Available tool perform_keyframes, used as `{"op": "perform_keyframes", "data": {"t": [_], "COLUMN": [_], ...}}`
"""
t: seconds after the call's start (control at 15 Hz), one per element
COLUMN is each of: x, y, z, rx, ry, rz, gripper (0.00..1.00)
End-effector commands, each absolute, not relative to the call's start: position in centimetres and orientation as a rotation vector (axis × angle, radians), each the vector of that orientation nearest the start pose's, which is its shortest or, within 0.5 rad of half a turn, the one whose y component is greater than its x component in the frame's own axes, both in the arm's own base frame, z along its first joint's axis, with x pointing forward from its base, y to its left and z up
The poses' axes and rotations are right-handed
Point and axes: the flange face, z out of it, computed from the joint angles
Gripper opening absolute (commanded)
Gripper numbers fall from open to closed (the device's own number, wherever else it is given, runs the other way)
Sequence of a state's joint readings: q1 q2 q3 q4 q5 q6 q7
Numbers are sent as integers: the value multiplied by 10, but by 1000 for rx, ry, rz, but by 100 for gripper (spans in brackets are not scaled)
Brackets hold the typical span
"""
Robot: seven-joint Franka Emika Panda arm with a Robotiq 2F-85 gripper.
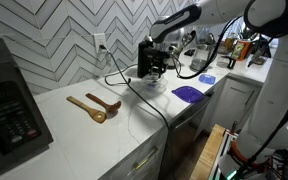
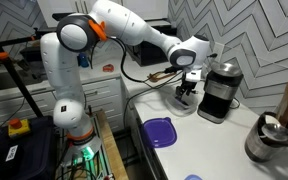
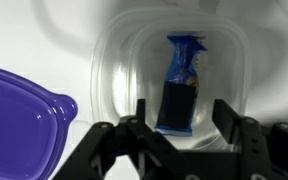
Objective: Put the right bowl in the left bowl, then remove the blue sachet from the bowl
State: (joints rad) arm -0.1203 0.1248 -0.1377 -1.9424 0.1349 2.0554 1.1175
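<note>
Wrist view: end effector (image 3: 181,118) spread over blue sachet (image 3: 181,72) in bowl (image 3: 108,72).

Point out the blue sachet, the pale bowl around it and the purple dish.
blue sachet (image 3: 181,85): wrist view, middle of the packet.
pale bowl (image 3: 109,85): wrist view, left inner wall.
purple dish (image 3: 19,115): wrist view, flat middle.

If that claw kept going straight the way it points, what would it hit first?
Most likely the blue sachet lying in the clear bowl; the open gripper points straight at it, though depth is hard to judge.
</note>
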Motion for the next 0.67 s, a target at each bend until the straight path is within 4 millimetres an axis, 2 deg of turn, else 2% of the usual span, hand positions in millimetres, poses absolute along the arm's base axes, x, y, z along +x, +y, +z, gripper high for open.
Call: {"op": "perform_keyframes", "data": {"t": [0.0, 0.33, 0.6], "x": [576, 583, 590], "y": [-146, -147, -148], "z": [408, 390, 381], "rx": [-2297, -2308, -2312], "ry": [1988, 1982, 1971], "rz": [115, 158, 181], "gripper": [66, 69, 65]}}
